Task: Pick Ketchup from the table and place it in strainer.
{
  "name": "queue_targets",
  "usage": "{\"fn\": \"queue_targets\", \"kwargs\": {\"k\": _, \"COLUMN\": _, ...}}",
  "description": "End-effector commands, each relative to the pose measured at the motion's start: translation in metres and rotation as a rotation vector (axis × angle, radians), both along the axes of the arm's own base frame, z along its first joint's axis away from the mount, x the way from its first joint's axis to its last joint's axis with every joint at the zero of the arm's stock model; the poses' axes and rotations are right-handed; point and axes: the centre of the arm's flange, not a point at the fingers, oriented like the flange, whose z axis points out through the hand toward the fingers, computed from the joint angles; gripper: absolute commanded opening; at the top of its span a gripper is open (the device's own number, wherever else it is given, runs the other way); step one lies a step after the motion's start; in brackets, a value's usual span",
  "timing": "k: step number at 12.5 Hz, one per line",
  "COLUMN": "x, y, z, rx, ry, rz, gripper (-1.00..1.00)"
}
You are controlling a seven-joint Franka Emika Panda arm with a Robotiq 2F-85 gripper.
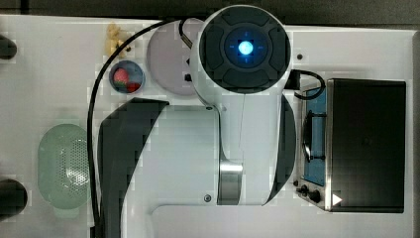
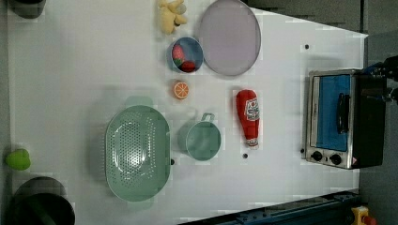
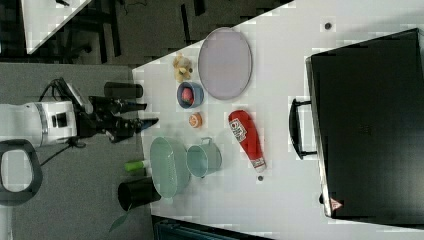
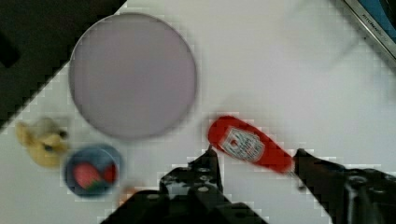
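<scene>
A Franka Panda arm [image 1: 242, 99] hangs over a white bench [image 2: 70, 70], its gripper [image 4: 254, 161] poised above the ketchup [image 2: 248, 117] with the two black fingers [image 4: 208, 163] spread wide apart and holding nothing. In the wrist view the bottle lies below and between the fingertips, not touched by either.

The ketchup, a red bottle with a white label, lies on its side near the middle of the bench, cap toward the left view's bottom edge. It sits between a toaster oven [image 2: 342, 117], which stands at the bench's edge on the left view's right, and a round green cup [image 2: 202, 139] with a small handle. The pale mint strainer [image 2: 137, 152] stands upright just beside the cup on its far side from the bottle, near the bench's edge at the left view's bottom, its perforated floor showing. Bottle and strainer are apart, with the cup between them.

Toward the left view's top edge of the bench, a lilac plate [image 2: 229, 36] lies flat, with a small blue bowl [image 2: 186, 55] of red pieces just beside it and a yellow soft toy [image 2: 171, 15] near the bowl. An orange slice [image 2: 181, 90] lies on the bench between the bowl and the cup. In the right view the gripper shows off the bench's edge at the right view's left, level with the orange slice.
</scene>
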Motion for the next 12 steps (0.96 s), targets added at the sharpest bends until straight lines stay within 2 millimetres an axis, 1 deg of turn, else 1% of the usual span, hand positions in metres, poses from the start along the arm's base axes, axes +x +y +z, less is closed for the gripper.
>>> {"fn": "queue_targets", "kwargs": {"k": 1, "x": -0.082, "y": -0.027, "z": 0.053, "rx": 0.006, "ry": 0.063, "rz": -0.062, "gripper": 0.59}}
{"fn": "queue_targets", "kwargs": {"k": 3, "x": -0.08, "y": -0.025, "z": 0.039, "rx": 0.007, "ry": 0.083, "rz": -0.055, "gripper": 1.0}}
{"fn": "queue_targets", "kwargs": {"k": 5, "x": -0.074, "y": -0.019, "z": 0.016, "rx": 0.007, "ry": 0.099, "rz": -0.01, "gripper": 1.0}}
{"fn": "queue_targets", "kwargs": {"k": 6, "x": -0.069, "y": -0.016, "z": 0.003, "rx": 0.008, "ry": 0.1, "rz": 0.04, "gripper": 1.0}}
{"fn": "queue_targets", "kwargs": {"k": 8, "x": -0.06, "y": -0.008, "z": -0.028, "rx": 0.013, "ry": 0.102, "rz": 0.193, "gripper": 1.0}}
{"fn": "queue_targets", "kwargs": {"k": 12, "x": -0.05, "y": 0.005, "z": -0.099, "rx": 0.035, "ry": 0.114, "rz": 0.564, "gripper": 1.0}}
